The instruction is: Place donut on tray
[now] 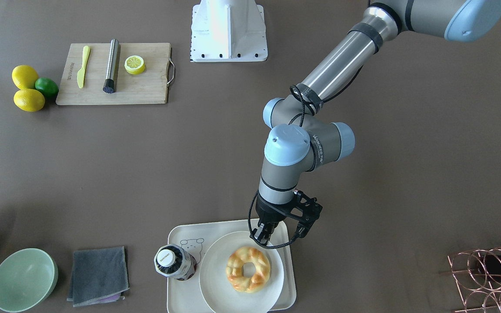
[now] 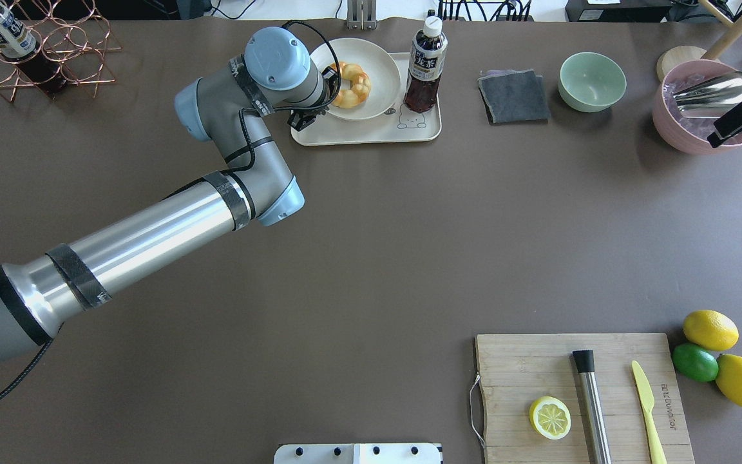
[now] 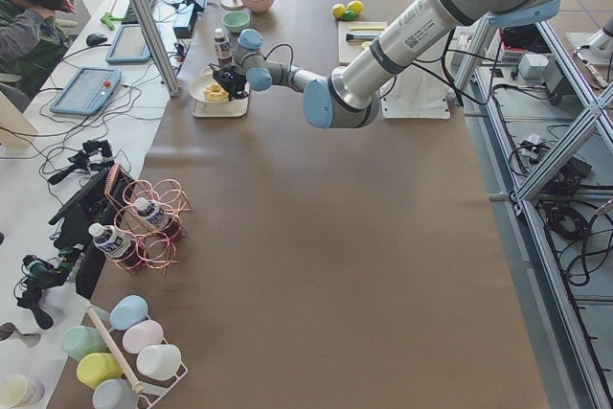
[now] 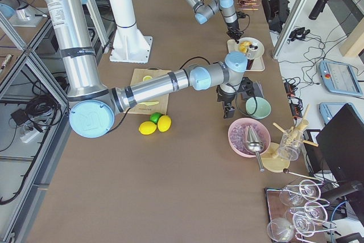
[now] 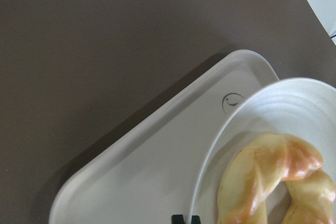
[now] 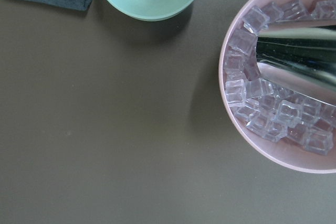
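The donut (image 1: 233, 269), a golden twisted ring, lies on a round white plate (image 1: 215, 278) that stands on the cream tray (image 1: 185, 300) with the bear drawing. It also shows in the overhead view (image 2: 359, 87) and the left wrist view (image 5: 262, 177). My left gripper (image 1: 261, 234) hangs over the plate's rim beside the donut, apart from it, fingers closed on the rim. Its tips show at the bottom edge of the left wrist view (image 5: 185, 219). My right gripper (image 2: 741, 116) is by the pink bowl, far from the tray; I cannot tell if it is open.
A dark drink bottle (image 1: 174, 262) stands on the tray next to the plate. A grey cloth (image 1: 98, 276) and a green bowl (image 1: 23, 279) lie beyond it. A pink bowl of ice (image 6: 283, 77) holds a metal scoop. A cutting board (image 1: 115, 74) and a wire rack (image 1: 489, 278) stand far off.
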